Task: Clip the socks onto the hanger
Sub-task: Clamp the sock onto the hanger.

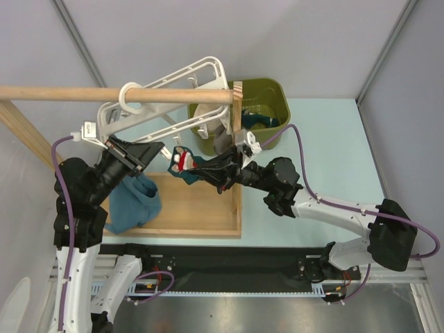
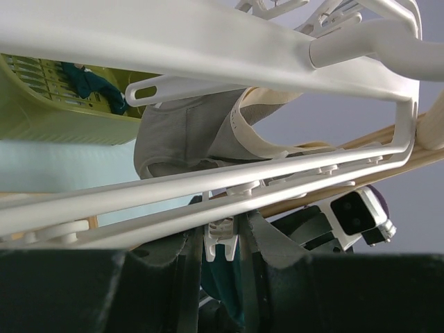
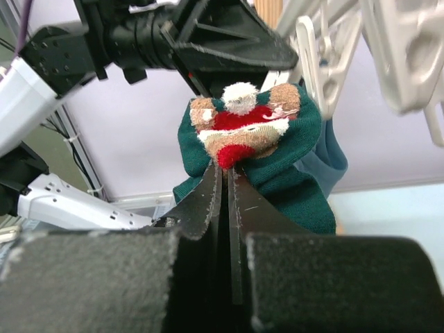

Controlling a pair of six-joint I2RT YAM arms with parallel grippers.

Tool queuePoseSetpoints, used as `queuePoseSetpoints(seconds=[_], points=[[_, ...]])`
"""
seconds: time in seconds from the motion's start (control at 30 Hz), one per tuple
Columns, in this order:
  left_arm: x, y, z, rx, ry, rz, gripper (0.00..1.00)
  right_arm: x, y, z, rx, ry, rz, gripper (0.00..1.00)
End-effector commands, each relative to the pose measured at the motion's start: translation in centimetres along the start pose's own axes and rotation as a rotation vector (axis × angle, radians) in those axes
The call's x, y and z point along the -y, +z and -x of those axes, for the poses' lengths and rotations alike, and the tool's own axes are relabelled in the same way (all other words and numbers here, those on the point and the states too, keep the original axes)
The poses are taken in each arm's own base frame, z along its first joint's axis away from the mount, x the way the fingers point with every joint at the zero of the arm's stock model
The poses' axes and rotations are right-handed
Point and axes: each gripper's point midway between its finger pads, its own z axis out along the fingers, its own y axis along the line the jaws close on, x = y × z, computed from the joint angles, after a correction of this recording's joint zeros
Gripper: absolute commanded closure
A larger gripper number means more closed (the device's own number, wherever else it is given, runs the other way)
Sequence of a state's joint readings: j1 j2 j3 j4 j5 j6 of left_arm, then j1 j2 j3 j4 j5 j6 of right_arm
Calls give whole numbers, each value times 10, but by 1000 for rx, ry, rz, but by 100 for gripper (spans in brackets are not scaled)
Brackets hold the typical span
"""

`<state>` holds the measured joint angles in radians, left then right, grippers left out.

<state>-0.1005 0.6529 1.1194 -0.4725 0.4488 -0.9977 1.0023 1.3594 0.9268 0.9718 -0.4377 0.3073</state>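
wooden rod [image 1: 69,94] crosses hanger [image 1: 111,116]; green basket [image 1: 272,94] behind.

Counted are three socks: patched sock [image 3: 277,173] in the right claw [image 3: 225,173], blue sock [image 1: 135,198] under the left claw [image 1: 156,149], teal sock [image 1: 262,119] beyond the right claw; one hanger [image 1: 201,69]; one basket [image 1: 277,87].

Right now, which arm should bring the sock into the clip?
Right. The right gripper is shut on the sock and holds it up close to the left gripper. The left gripper is busy pinching a clip on the hanger, so it should probably stay put.
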Motion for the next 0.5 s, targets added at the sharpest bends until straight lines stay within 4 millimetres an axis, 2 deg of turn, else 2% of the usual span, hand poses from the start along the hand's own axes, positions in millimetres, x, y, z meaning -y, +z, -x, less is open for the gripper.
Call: queuePoseSetpoints(seconds=[0.0,0.3,0.47], points=[[-8,-2,-29,-141,-53,5,100,-1,-2,5,34,-13,7,100],[-11,-1,-31,-149,-62,9,100,1,-4,5,37,-9,1,100],[-11,-1,-31,-150,-60,10,100,-2,1,12,52,-10,19,100]])
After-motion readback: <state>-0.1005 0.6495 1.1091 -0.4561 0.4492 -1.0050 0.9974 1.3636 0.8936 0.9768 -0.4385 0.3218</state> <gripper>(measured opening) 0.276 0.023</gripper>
